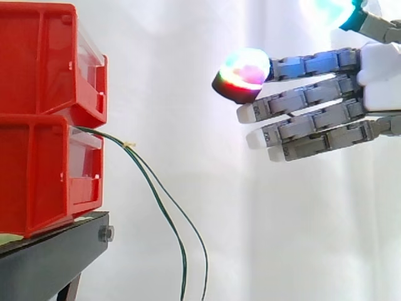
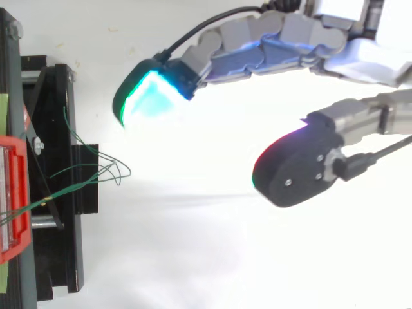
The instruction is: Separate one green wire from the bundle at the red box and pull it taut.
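From where I stand beside the rig, two red bins sit stacked on the black stand (image 1: 50,257), the upper bin (image 1: 37,56) on the lower bin (image 1: 37,175); the green wires (image 1: 119,140) come out at the top front edge of the lower bin and lead away from it toward the hand's side; close to the bin they run together, pinched by a small yellow tie (image 1: 130,145), then they part into two strands; both strands bend over and hang slack, their long run pointing nearly straight down past the edge of the stand to the bottom of the side view. From above, the wires (image 2: 106,168) fan out from the red bin across the stand and end in loose loops just past its edge, the bundle lying roughly crosswise to the stand's front.

The hand (image 1: 382,69) hangs in the air in front of the white curtain (image 1: 188,63), higher than the wires and well apart from them; its fingers stretch out straight and level toward the bins, one glowing fingertip (image 1: 244,72) leading; it is spread wide and has hold of nothing. In the top view the hand (image 2: 270,38) reaches in from the upper right, a cyan-green pad (image 2: 148,96) nearest the wire loops but not touching them.
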{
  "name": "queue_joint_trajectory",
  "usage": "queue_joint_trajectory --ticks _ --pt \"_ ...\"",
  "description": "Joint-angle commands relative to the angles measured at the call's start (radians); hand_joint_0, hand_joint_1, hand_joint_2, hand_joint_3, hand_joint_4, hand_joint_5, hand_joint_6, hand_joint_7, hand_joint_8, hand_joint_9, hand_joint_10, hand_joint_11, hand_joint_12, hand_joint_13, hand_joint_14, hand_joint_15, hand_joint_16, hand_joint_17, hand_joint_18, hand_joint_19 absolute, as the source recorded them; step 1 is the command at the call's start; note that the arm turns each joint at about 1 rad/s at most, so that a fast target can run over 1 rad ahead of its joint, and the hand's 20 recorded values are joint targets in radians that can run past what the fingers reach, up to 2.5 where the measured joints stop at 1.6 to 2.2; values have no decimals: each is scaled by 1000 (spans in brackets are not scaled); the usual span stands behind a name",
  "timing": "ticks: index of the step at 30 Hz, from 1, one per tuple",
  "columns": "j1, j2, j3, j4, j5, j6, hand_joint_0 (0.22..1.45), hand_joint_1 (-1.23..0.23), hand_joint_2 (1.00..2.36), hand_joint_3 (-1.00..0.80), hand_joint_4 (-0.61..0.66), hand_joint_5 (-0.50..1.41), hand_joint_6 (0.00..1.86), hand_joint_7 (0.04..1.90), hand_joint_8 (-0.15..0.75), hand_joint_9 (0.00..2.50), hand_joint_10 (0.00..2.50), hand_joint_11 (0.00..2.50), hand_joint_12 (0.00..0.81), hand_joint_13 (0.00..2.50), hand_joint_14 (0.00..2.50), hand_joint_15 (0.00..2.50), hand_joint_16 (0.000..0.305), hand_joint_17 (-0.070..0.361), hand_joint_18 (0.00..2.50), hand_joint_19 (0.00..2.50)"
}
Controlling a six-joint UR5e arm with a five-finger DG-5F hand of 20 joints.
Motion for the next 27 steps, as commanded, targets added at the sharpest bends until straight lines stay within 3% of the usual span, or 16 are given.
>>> queue_joint_trajectory --ticks 1,8,12,16,23,25,27 --pt "3 -9 8 -7 18 -14 544 -576 1002 -470 155 -232 501 622 205 432 0 0 298 386 0 0 41 92 130 0" --pt "15 -18 10 -5 40 -49 544 -576 1003 -466 173 -224 501 635 213 463 0 0 299 400 0 0 41 92 151 0" --pt "27 -56 10 24 53 -54 545 -578 1002 -469 183 -218 501 644 213 467 0 0 299 404 0 0 41 92 158 3" --pt "41 -79 16 78 79 -60 546 -578 1002 -469 190 -214 501 651 215 472 0 0 299 408 0 0 40 91 163 4" --pt "50 -84 18 74 132 -92 547 -581 1002 -470 197 -211 501 661 218 481 0 0 300 418 0 0 40 90 173 5" --pt "52 -99 21 81 145 -95 547 -581 1002 -471 200 -209 501 663 219 482 0 0 300 419 0 0 40 90 174 11" --pt "52 -142 57 88 147 -88 547 -581 1002 -469 200 -209 501 664 219 483 0 0 300 420 0 0 40 90 175 12"
